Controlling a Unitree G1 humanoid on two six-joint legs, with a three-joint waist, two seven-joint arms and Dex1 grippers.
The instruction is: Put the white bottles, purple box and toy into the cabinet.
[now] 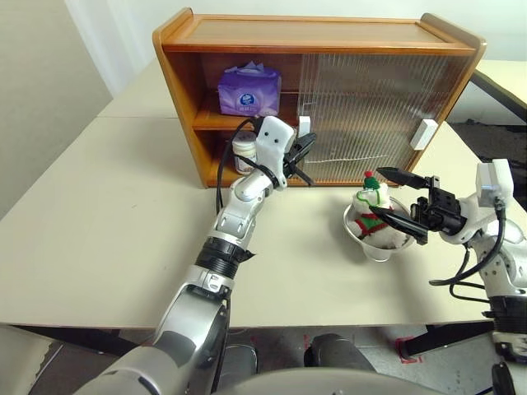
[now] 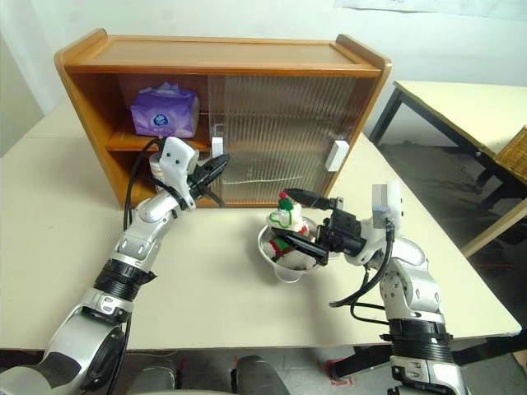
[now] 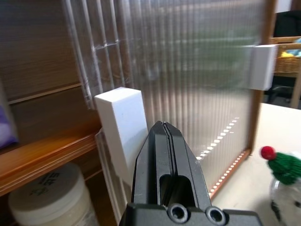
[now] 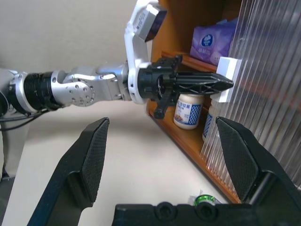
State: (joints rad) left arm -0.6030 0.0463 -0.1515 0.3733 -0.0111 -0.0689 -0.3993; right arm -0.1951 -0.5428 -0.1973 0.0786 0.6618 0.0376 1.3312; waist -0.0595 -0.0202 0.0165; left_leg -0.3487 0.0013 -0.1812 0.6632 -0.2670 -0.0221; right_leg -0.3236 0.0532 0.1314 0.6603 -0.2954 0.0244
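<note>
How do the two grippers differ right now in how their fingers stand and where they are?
The left gripper has its fingers pressed shut, while the right gripper stands wide open. The left gripper is up at the cabinet, its tip by the white door handle; the right gripper sits beside the steel bowl, one finger either side of the toy, not closed on it. Both have two black fingers and hold nothing.

Lilac box (image 1: 249, 90), ribbed clear doors (image 1: 370, 103).
</note>
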